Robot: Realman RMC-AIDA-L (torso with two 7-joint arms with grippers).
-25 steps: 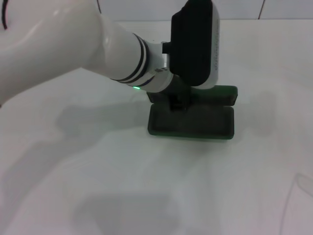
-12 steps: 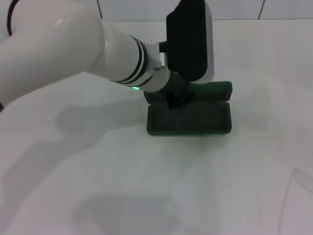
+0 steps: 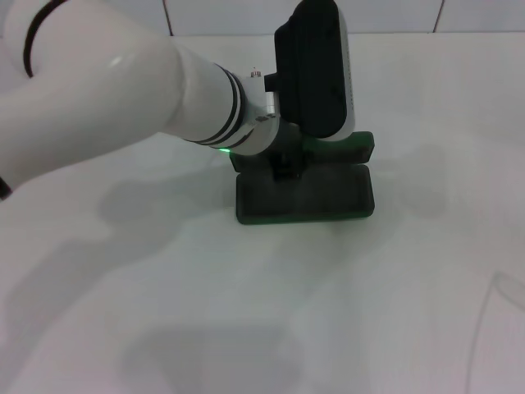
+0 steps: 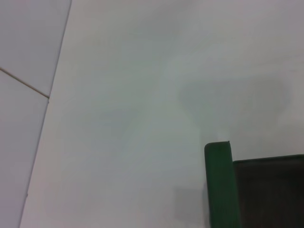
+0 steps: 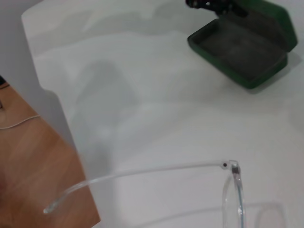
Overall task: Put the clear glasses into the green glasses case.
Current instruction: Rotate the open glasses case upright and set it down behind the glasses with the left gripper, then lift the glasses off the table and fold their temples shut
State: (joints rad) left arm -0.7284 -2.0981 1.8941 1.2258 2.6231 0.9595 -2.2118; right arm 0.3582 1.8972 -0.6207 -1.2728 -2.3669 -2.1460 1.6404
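My left claw [image 3: 283, 168] sits at the rear of the green glasses case [image 3: 308, 195], probably steadying it open; most likely gripping the lid. Clear glasses [image 5: 190, 183] are well apart above the tabletop [image 3: 394, 295], held in my right claw.

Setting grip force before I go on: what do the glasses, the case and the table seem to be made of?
The clear glasses look like colourless transparent plastic: the table shows through the thin arm, which has a small dark hinge pin. The green glasses case looks like a rigid matte dark green shell with a dull, possibly fabric lining. The table looks smooth, white and faintly glossy, perhaps laminate. The left gripper is at the case.
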